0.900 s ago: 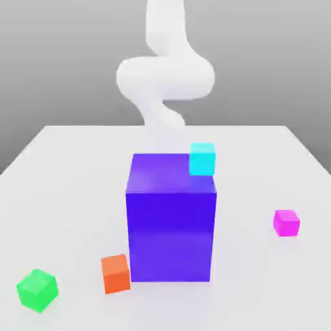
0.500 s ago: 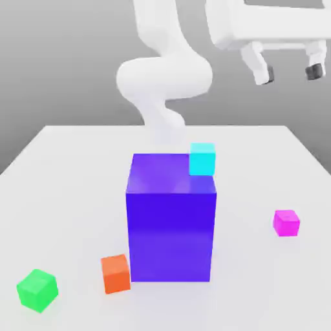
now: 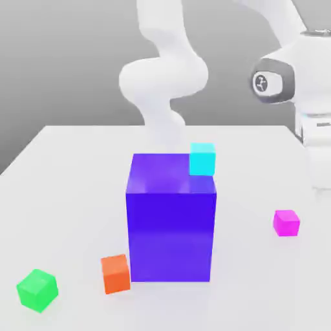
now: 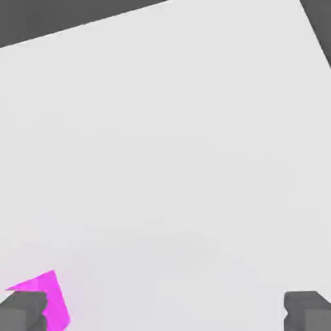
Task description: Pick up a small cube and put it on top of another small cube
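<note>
The small magenta cube (image 3: 286, 222) rests on the white table (image 3: 77, 194) towards the exterior view's right. The arm's white hand (image 3: 318, 155) hangs above and a little behind it, at that view's right edge. In the hand view my gripper (image 4: 165, 313) is open, its two dark fingertips (image 4: 22, 313) far apart with mostly bare table between them. The magenta cube (image 4: 48, 300) sits just beside one fingertip, partly inside the gap. A small cyan cube (image 3: 202, 158) stands on the back right corner of the big blue-violet block (image 3: 170, 220).
The tall blue-violet block stands mid-table. An orange cube (image 3: 116, 273) touches its front left corner. A green cube (image 3: 37, 290) lies near the front left of the table. The arm's white links (image 3: 161, 77) rise behind the block.
The hand has swung from the top of the exterior view down to its right edge, closer to the magenta cube. None of the cubes has moved.
</note>
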Controlling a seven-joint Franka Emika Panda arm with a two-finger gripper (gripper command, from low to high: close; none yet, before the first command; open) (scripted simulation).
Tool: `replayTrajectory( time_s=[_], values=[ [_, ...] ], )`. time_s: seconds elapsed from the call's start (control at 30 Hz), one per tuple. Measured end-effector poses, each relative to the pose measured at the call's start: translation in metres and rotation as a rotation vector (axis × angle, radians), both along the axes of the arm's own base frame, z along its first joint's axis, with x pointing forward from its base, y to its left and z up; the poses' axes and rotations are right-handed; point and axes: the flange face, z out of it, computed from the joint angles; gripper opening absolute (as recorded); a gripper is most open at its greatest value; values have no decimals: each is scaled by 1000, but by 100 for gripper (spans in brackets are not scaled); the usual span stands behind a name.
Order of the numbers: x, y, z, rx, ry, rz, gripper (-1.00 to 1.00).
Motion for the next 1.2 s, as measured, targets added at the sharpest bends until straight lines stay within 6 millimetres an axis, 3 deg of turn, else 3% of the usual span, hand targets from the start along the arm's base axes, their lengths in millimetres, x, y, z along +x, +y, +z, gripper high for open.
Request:
replayTrajectory(
  time_s=[0.13, 0.37, 0.4, 0.63, 0.87, 1.03, 1.2],
  values=[
    [-57, 8, -50, -88, 32, 209, 0],
    [-61, 3, -116, -110, 38, 234, 0],
    [-62, 3, -124, -110, 39, 234, -100],
    [-62, 2, -125, -111, 39, 234, -100],
    [-61, 4, -68, -112, 36, 236, -100],
    [8, -5, -57, -111, 14, 155, -100],
    [89, -41, -51, -122, -6, 54, -100]
  ],
)
